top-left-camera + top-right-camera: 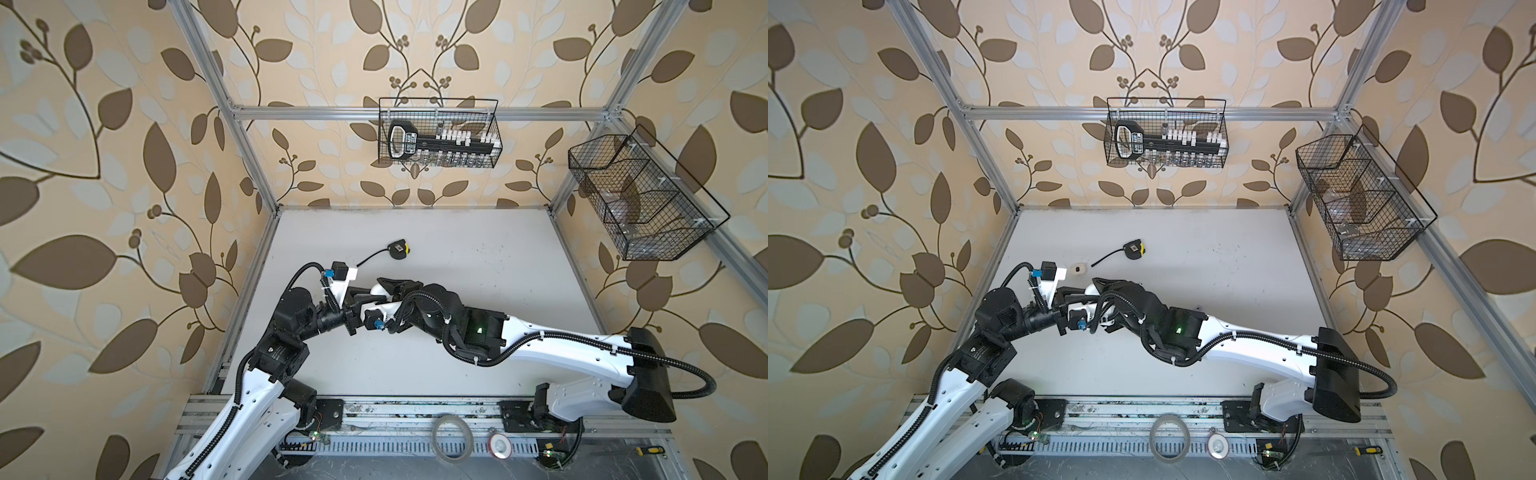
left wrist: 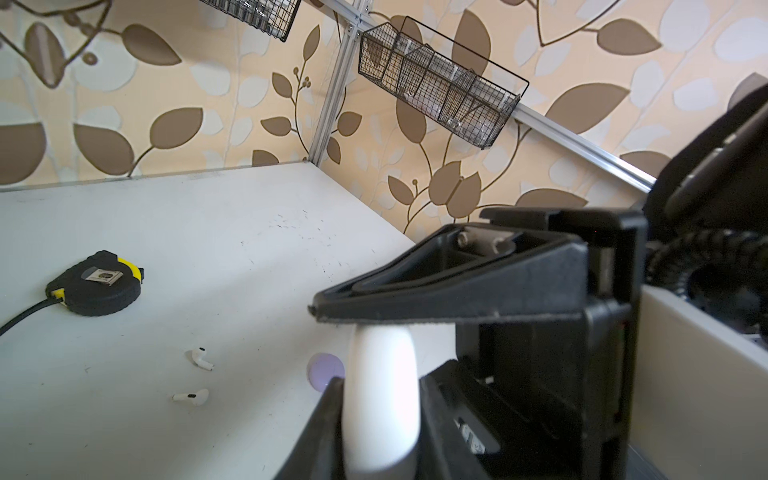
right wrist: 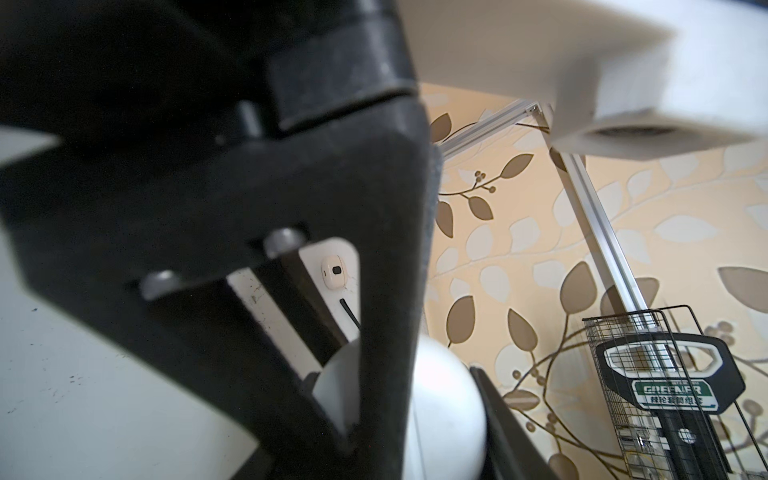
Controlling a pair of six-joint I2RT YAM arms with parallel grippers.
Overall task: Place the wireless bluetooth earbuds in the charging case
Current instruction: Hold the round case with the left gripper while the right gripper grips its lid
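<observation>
White desk (image 1: 457,257): carries the loose pieces on its left half; anything dropped there would likely knock them about.
Right pincer (image 3: 436,399): reaches across the middle and seems pinched on the white charging case (image 2: 380,361). If it tugs harder than its partner, the smooth shell could squirt free.
Left pincer (image 2: 378,399): pressed onto the same case from both sides. With both pincers busy, neither can fetch a bud, and a one-sided release may tip the case.
Case, lie and axis: held between the two pincers, seemingly clear of the desk. Its long axis runs along the left pincer's fingers (image 2: 449,415), with the far rounded end against the right pincer's finger (image 2: 457,291). I cannot tell whether the lid is up.
Lavender piece (image 2: 326,371): round, on the desk and half hidden behind the case. It could be taken for part of the white set.
White earbuds (image 2: 201,358): two lie flat on the desk between the tape measure (image 2: 97,282) and the held case, near each other but apart.
Bud axes: one has its head toward the tape measure and its stem away. The other has its head toward the lavender piece and lies crosswise to the first. Each would need its own approach angle, and a flat, tiny bud is easily flicked aside.
</observation>
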